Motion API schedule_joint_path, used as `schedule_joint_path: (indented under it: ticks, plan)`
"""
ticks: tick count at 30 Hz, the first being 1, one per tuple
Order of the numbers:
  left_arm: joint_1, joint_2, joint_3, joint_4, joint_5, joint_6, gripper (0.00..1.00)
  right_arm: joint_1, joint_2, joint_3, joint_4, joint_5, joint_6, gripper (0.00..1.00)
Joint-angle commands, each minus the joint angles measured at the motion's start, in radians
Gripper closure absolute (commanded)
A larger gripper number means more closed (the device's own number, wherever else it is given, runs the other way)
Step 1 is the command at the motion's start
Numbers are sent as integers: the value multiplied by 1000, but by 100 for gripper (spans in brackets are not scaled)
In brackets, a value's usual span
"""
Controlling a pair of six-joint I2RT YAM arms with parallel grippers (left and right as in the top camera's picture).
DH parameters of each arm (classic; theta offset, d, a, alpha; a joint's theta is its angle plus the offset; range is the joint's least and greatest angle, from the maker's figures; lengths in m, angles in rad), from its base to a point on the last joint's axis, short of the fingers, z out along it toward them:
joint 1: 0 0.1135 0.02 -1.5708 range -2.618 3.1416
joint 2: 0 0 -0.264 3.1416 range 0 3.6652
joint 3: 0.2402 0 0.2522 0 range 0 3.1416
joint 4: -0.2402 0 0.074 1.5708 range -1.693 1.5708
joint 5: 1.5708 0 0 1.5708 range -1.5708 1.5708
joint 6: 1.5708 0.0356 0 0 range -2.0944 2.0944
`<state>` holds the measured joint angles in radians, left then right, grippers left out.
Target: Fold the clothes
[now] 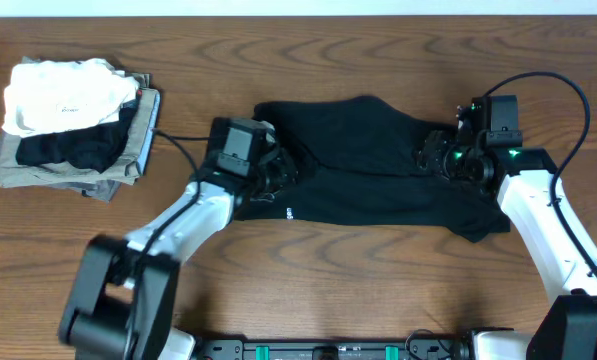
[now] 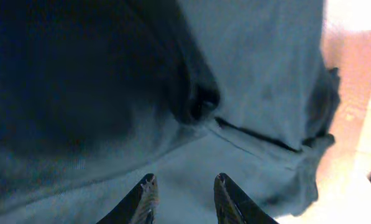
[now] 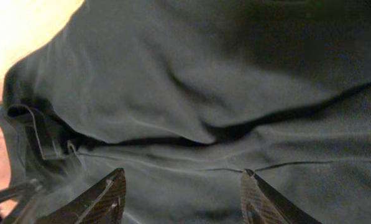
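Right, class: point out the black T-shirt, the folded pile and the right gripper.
black T-shirt (image 1: 378, 165): overhead, centre fabric.
folded pile (image 1: 63, 95): overhead, white top garment.
right gripper (image 3: 183, 172): right wrist, between fingertips.

Left claw (image 2: 184, 178) hangs parted over the creased black T-shirt (image 2: 98, 93).

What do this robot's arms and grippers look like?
The left arm and right arm have glossy white links with black joints. Thin black cables loop from each wrist; green lights glow on the right. The left gripper and right gripper each have two dark, pointed fingers.
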<state>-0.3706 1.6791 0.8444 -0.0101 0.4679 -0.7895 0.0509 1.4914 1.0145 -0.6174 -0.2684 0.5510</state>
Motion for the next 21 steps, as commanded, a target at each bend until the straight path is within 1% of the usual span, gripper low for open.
schedule_joint_path:
  ticks: [1,6,11,16,21]
  plan:
    - [2,68,11,40,-5,-31,67,8,-1,6,-16,11,-11,43]
    - [2,126,11,161,-4,-31,67,8,-1,6,-18,21,-18,43]
    - [1,129,11,267,-5,-31,67,8,-1,6,-18,26,-18,43]
    - [-3,134,11,297,-5,-31,67,8,-1,6,-18,26,-18,43]
    - [-15,183,11,349,-8,-31,67,8,-1,6,-19,26,-18,43]
